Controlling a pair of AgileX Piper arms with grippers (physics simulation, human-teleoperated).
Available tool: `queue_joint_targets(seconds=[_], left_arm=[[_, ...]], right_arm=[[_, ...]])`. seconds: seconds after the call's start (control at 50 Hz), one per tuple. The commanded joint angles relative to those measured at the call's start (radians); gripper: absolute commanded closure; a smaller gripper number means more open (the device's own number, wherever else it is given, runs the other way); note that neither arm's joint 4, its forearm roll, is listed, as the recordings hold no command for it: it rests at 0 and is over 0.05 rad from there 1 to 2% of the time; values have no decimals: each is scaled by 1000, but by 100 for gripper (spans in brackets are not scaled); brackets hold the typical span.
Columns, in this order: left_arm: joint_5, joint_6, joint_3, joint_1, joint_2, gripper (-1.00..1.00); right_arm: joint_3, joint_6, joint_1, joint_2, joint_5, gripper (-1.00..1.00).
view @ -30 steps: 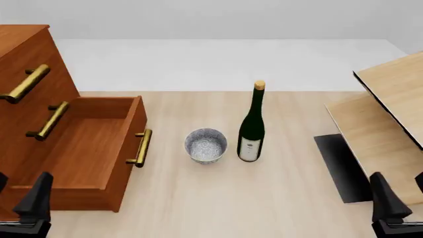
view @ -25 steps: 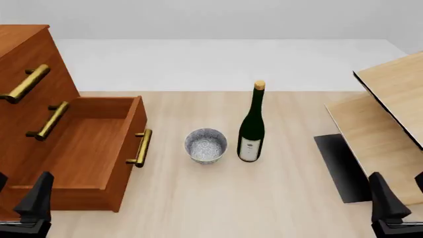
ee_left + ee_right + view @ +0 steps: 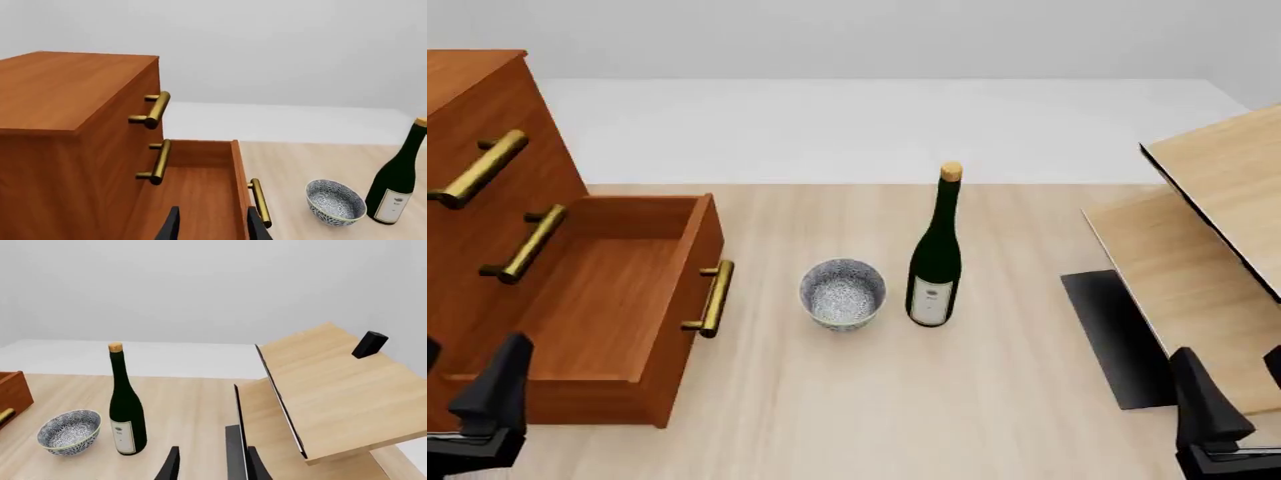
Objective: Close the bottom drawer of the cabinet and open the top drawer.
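Observation:
The reddish-brown cabinet stands at the table's left. Its bottom drawer is pulled far out and looks empty, with its brass handle facing the bowl. The top drawer sits shut and flush; its handle is above the middle drawer's handle. My left gripper is open at the near left, just in front of the open drawer's near corner. In the left wrist view the bottom drawer lies ahead of the left gripper. My right gripper is open at the near right and holds nothing.
A patterned bowl and a dark green wine bottle stand mid-table, right of the drawer handle. Pale slanted wooden boards on a black base fill the right side. A small black block sits on the upper board.
The left gripper has shifted slightly up and to the left beside the open drawer. The right gripper, drawers, bowl and bottle have not moved.

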Motion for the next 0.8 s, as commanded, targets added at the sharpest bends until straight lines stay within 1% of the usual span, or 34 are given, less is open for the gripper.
queue_joint_targets(seconds=[0.02, 0.04, 0.08, 0.1, 0.2, 0.22, 0.26, 0.28, 0.3, 0.34, 0.36, 0.38, 0.4, 0.42, 0.44, 0.46, 0.48, 0.52, 0.56, 0.6, 0.64, 0.68, 0.72, 0.8], left_arm=[[7, -13, -88, -42, 74, -100], [10, -29, -100, -50, 83, -100], [18, -21, -139, -64, 115, -100], [17, -31, -149, -70, 130, -100], [33, -33, -210, -111, 190, -100], [35, -51, -227, -128, 218, -100], [43, -40, -247, -137, 238, -100], [50, -64, -267, -151, 266, -100], [70, -94, -316, -165, 331, -100], [87, -82, -349, -181, 374, -100], [100, -91, -365, -180, 363, -100], [108, -156, -378, -189, 391, -100], [109, -163, -383, -201, 416, -100], [114, -133, -389, -217, 430, -100], [118, -118, -394, -230, 444, -100], [200, -171, -489, -294, 567, -100], [206, -166, -498, -298, 578, -100], [216, -203, -512, -323, 612, -100], [219, -221, -521, -339, 628, -100], [230, -213, -534, -353, 650, -100], [234, -233, -543, -374, 664, -100], [242, -225, -554, -386, 675, -100], [246, -249, -564, -411, 687, -100], [247, -265, -577, -452, 712, -100]], right_arm=[[-1, -6, 0, 1, -1, -100], [-1, -6, -1, 1, -2, -100], [-1, -6, -1, 2, -2, -100], [-1, -6, -2, 3, -2, -100], [-2, -5, 0, 2, -2, -100], [-2, -5, 1, 2, -1, -100], [-2, -5, 0, 2, -2, -100], [-2, -4, 0, 3, -2, -100], [-2, -4, -2, 3, -2, -100], [-2, -4, -2, 3, -2, -100], [-2, -4, -1, 3, -2, -100], [-2, -4, -1, 2, -1, -100], [-2, -4, 0, 2, -1, -100], [-2, -1, 2, 1, -2, -100], [-3, 1, 4, 0, -2, -100], [-1, -1, 7, -1, -1, -100], [-1, -1, 8, -1, -1, -100], [-1, -1, 11, -1, -1, -100], [-1, -1, 14, -1, -1, -100], [-1, -1, 15, -1, -1, -100], [-1, -1, 15, -1, -1, -100], [-1, 0, 13, -1, -1, -100], [-1, 0, 13, -1, -1, -100], [0, -1, 15, -1, -1, -100]])
